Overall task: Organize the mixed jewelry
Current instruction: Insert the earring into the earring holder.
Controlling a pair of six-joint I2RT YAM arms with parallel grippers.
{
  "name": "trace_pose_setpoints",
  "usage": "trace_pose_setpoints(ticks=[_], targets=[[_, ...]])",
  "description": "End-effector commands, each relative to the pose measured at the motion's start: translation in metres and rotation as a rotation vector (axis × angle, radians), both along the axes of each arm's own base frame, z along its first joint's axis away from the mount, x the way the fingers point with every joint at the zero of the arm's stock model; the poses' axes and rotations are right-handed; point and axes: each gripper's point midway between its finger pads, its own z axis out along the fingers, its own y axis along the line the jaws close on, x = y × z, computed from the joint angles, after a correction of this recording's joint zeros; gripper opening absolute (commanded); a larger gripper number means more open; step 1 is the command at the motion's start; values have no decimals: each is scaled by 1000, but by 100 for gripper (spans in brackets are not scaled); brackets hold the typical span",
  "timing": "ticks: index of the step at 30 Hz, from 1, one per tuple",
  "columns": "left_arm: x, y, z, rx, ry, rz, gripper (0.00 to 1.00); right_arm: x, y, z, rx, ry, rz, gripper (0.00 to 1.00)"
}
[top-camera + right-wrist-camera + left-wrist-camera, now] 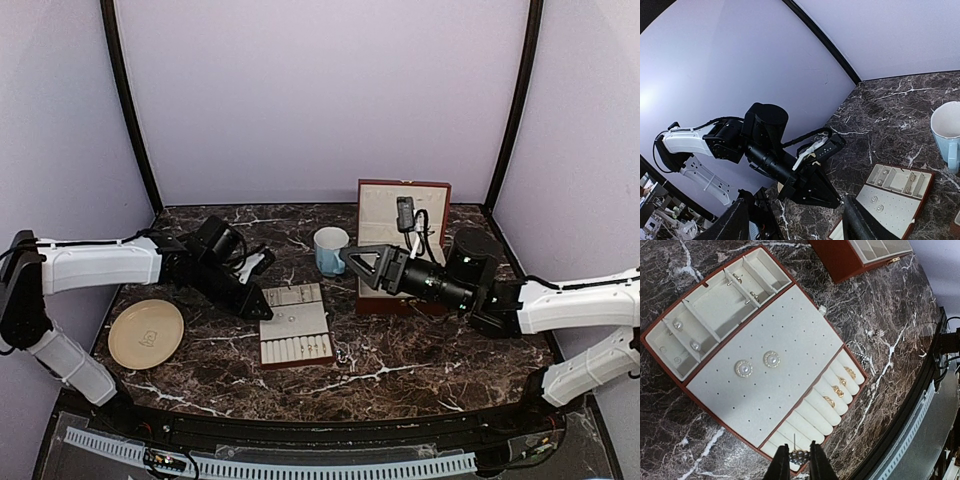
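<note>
My left gripper [799, 456] is shut on a small dark beaded stud [801, 457] whose thin pin points up. It holds the stud over the near corner of the cream slotted tray [790, 335], by the ring rolls. Two round pearl studs [744, 368] sit on the tray's perforated panel. Gold rings [839, 391] sit in the ring rolls and small studs [695, 346] lie in the end compartments. A fine chain [860, 353] lies on the table beside the tray. In the top view the left gripper [262, 308] is at the tray's [295, 330] left edge. My right gripper [352, 262] hangs open and empty right of the mug; it also shows in the right wrist view [795, 202].
A red-brown box [402, 235] with cream lining stands open at the back right, under the right arm. A light blue mug [330, 250] stands behind the tray. A tan plate [146, 333] lies at the front left. The table is dark marble.
</note>
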Motion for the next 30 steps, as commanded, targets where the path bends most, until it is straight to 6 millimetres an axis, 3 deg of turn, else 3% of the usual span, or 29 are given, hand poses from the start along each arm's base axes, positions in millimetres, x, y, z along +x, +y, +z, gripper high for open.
trace_pose_setpoints(ticks=[1, 10, 20, 30], targets=[[-7, 3, -6, 61, 56, -61, 13, 2, -10, 9, 24, -35, -32, 63], [-12, -7, -19, 71, 169, -96, 13, 0, -14, 13, 29, -48, -35, 63], [-21, -7, -40, 105, 272, -100, 13, 0, -16, 13, 34, -46, -37, 63], [-24, 1, -45, 161, 312, -84, 13, -1, -16, 13, 37, -44, -36, 64]])
